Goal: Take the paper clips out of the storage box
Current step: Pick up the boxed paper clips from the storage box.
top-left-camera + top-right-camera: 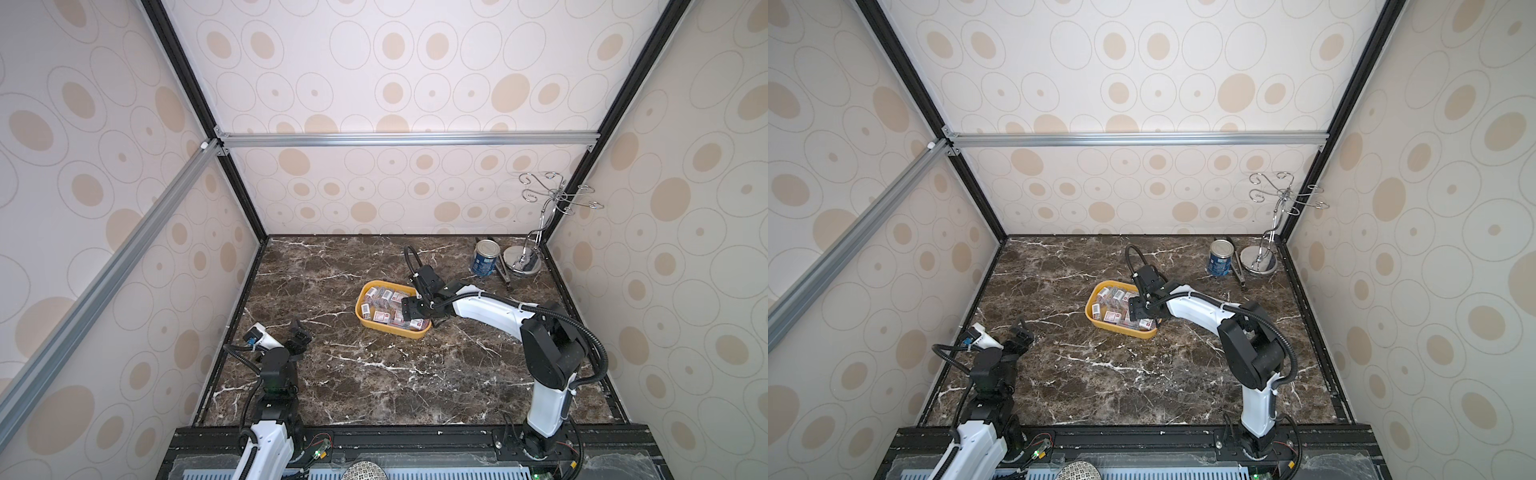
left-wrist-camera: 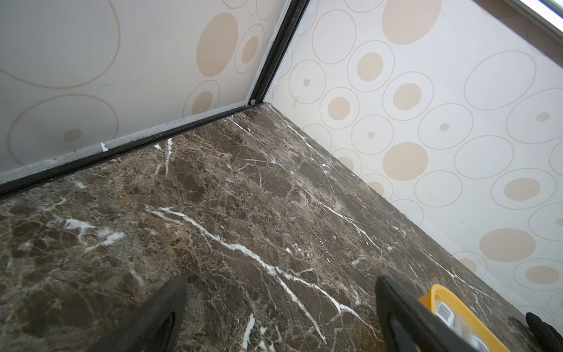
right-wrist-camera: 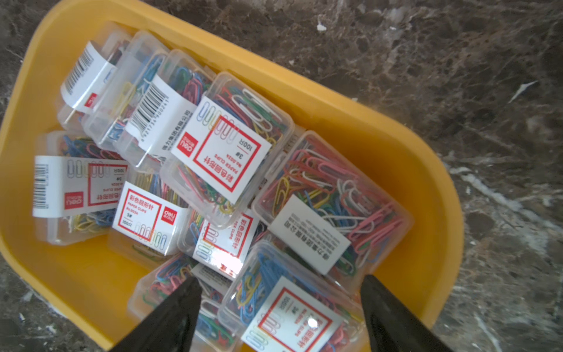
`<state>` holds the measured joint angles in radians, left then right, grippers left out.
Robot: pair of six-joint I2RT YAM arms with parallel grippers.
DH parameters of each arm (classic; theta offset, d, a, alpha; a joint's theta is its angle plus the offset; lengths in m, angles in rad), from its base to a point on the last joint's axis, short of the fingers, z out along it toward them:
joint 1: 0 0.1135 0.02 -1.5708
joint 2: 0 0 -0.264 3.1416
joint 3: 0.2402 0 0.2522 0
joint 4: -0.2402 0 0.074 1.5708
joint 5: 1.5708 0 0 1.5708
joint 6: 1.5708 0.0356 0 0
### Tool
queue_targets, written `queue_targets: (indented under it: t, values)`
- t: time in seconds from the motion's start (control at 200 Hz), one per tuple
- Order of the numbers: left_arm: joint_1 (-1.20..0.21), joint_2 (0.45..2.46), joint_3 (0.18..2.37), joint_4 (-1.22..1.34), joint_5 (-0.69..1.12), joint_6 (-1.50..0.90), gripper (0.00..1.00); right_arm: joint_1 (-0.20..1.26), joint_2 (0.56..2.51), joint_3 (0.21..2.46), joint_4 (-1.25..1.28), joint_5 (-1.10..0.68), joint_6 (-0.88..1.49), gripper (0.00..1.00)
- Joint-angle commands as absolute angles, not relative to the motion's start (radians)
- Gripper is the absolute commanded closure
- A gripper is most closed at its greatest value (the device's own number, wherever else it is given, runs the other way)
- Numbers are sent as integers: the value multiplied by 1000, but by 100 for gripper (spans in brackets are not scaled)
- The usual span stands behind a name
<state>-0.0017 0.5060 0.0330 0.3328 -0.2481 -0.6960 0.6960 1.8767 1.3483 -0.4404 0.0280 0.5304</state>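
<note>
Left gripper (image 1: 300,332), black and two-fingered, hangs at the 9 o'clock side of the dark brown marble-patterned tabletop (image 1: 374,386). Its jaws are spread wide over bare surface, as the left wrist view shows (image 2: 280,304).

Near the table's centre, a little toward 12 o'clock, sits the storage box (image 1: 359,309), a shallow, open-topped yellow plastic tray with rounded corners. The paper clips (image 1: 384,297) all lie inside it. They are small clear plastic boxes with white labels framed in red, some showing barcodes, and red, blue, green, yellow, pink and white clips show through the walls. In the right wrist view (image 3: 231,143) they lie jumbled at odd angles, several resting on others.

Over the tray's 3 o'clock end hovers the black right gripper (image 1: 409,311) on its white arm. Its jaws are parted, one finger (image 3: 182,304) to each side of a clip box below, and I cannot tell whether they touch it.

At the table's 1 o'clock corner stands a blue-labelled tin can (image 1: 485,258), and near it at 3 o'clock is a chrome wire stand (image 1: 523,262) on a round base.
</note>
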Motion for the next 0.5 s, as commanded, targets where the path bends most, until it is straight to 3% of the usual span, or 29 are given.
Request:
queue_targets:
  t: [0.0,0.205,0.495]
  values:
    - [-3,496,25,325,-272,-722,4,724,1914,1376,-466,21,553,16]
    - [-3,486,22,321,-275,-724,4,720,1944,1474,-592,222,535,16]
    - [-4,468,18,311,-279,-726,4,683,2020,1499,-599,211,529,16]
